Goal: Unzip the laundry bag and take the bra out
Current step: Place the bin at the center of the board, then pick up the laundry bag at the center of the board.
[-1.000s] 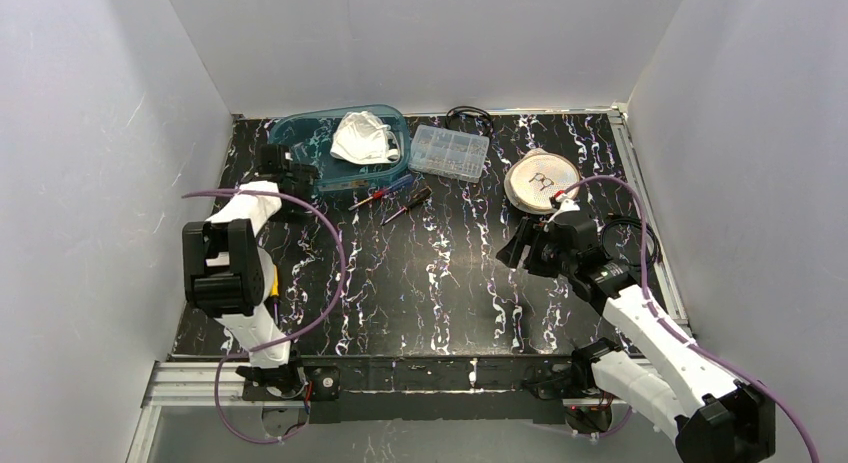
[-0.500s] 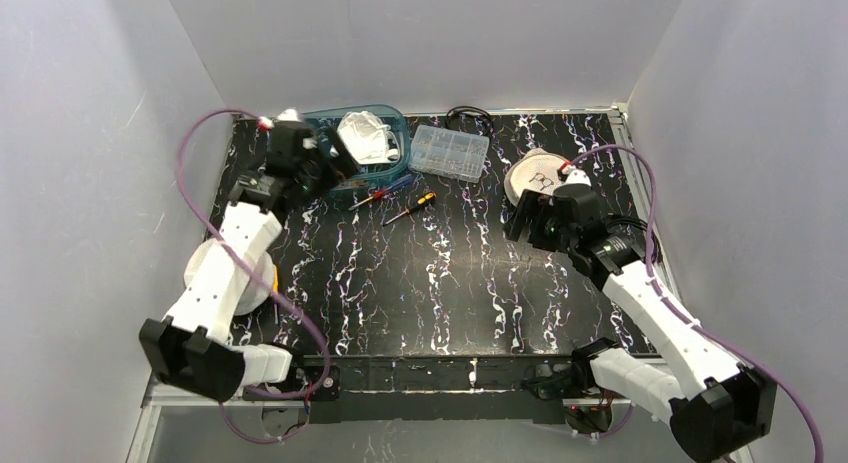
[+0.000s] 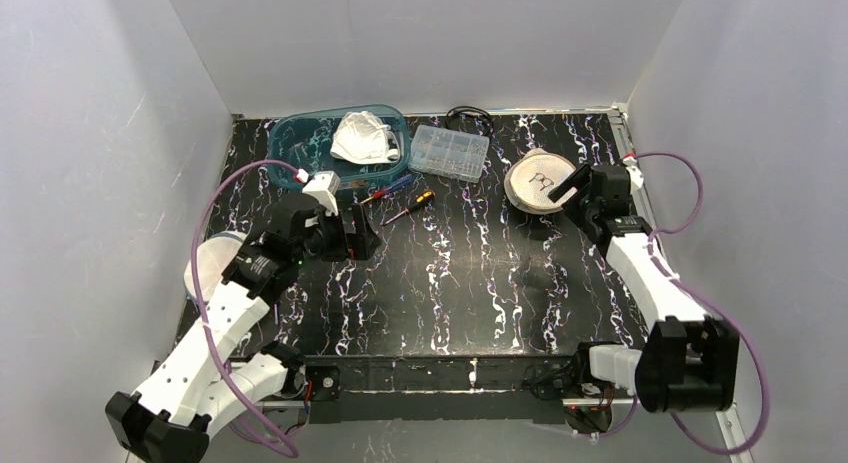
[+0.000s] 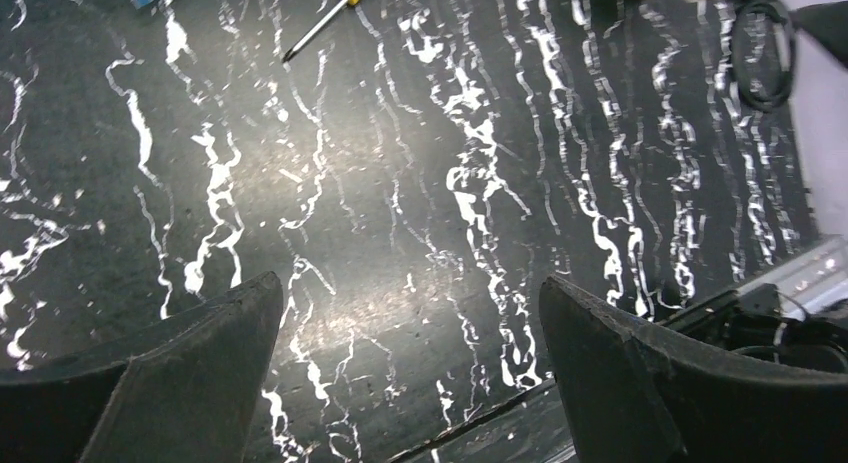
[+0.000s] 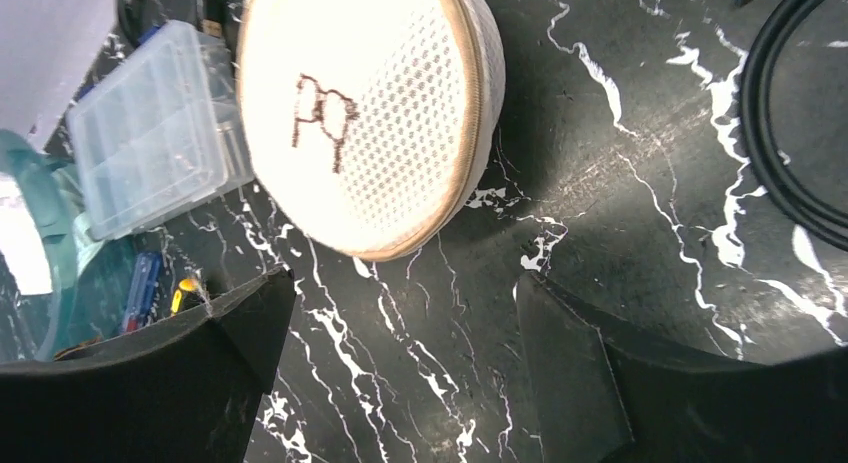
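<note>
We see the black, white-veined table (image 3: 450,283) filling the floor of a white-walled enclosure. The left arm reaches in over the left middle of it, and the left gripper (image 3: 355,233) (image 4: 408,293) hangs with its jaws spread wide above bare tabletop, holding nothing. The right arm stretches along the right side toward the far end; the right gripper (image 3: 572,188) (image 5: 400,283) also has its jaws well apart and empty, hovering just beside the near right edge of the laundry bag (image 3: 538,178) (image 5: 370,113). At far left stands a teal tub (image 3: 300,143) with a crumpled white cloth (image 3: 362,138) in it. The laundry bag, a round white mesh pouch with a tan band round its rim and a brown mark on top, lies flat at far right; we cannot make out the bra through the mesh. Between tub and bag sits a clear compartment box (image 3: 450,151). A black cable (image 5: 790,133) loops to the bag's right. Two screwdrivers, one red-handled (image 3: 385,191) and one yellow-handled (image 3: 410,207), lie just near of the tub.
</note>
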Action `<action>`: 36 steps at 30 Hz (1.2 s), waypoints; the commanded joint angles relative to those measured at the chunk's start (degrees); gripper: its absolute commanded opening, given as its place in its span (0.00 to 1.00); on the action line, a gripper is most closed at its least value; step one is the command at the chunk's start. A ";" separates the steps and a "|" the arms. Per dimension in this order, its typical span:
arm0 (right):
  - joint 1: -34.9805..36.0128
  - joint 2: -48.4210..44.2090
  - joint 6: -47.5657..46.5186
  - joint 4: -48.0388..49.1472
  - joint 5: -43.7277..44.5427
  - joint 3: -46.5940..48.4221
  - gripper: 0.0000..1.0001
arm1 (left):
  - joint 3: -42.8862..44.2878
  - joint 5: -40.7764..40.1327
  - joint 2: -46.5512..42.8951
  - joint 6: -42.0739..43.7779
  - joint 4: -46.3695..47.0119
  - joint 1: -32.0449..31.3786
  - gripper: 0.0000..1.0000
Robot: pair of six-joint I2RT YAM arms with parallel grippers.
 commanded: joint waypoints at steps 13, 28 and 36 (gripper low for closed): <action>-2.62 18.14 -1.26 12.20 -7.34 5.49 0.89 | -2.74 5.92 -5.12 -1.25 4.14 0.09 0.98; -2.72 23.30 0.21 14.49 -13.32 7.21 0.51 | -4.07 4.87 -5.95 -2.36 6.19 0.11 0.98; -2.62 17.04 -1.10 10.37 -14.88 6.01 0.30 | -3.54 3.15 -5.78 -3.40 5.24 0.17 0.96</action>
